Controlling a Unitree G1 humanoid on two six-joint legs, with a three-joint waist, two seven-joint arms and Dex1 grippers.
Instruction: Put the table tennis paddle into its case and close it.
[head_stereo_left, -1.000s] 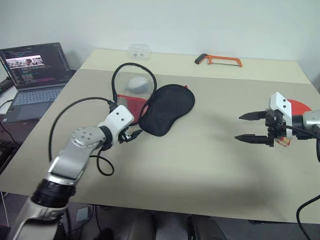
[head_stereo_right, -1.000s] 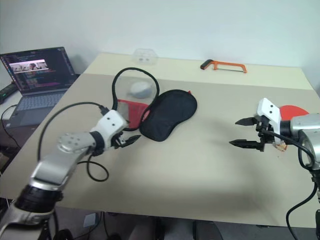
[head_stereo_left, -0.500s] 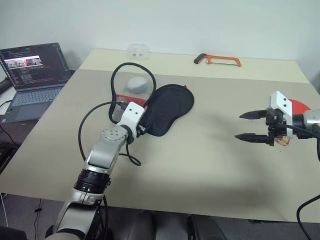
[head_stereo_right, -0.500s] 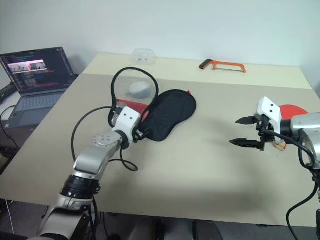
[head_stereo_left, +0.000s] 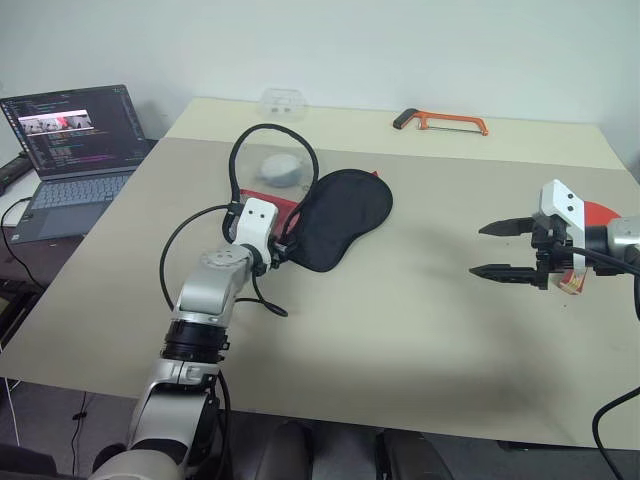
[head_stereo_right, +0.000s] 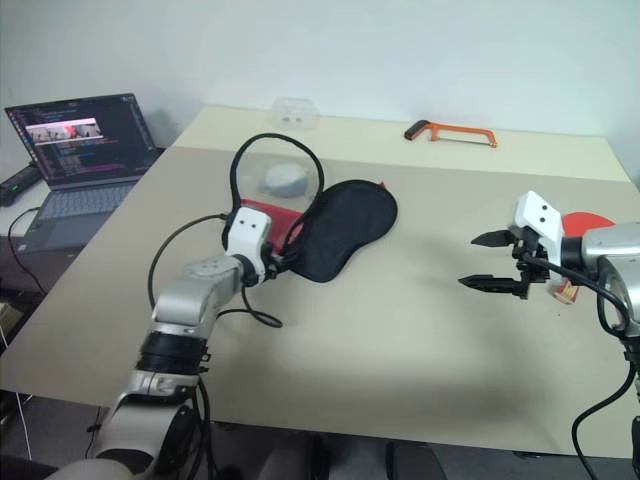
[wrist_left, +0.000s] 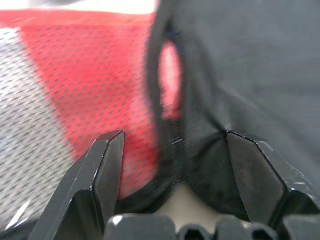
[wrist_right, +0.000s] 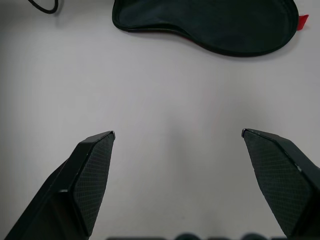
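Note:
The case (head_stereo_left: 340, 212) lies open on the table's left half, its black lining up beside a red mesh panel (wrist_left: 100, 75). My left gripper (wrist_left: 172, 135) is open at the case's near end, with one finger over the red mesh and the other over the black flap. The table tennis paddle shows partly at the far right: its red face (head_stereo_left: 598, 212) and the end of its pale handle (head_stereo_left: 573, 284) sit behind my right arm. My right gripper (head_stereo_left: 490, 250) hangs open above bare table, pointing left toward the case (wrist_right: 210, 25), with nothing between its fingers.
The black rim of the case's clear-windowed half rings a pale grey lump (head_stereo_left: 281, 168). An orange hacksaw (head_stereo_left: 440, 122) and a small clear box (head_stereo_left: 281, 100) lie at the table's far edge. A laptop (head_stereo_left: 70, 140) stands off to the left.
My left arm has swung in and forward and rolled, bringing its gripper up to the case's near end. The right arm has stayed still.

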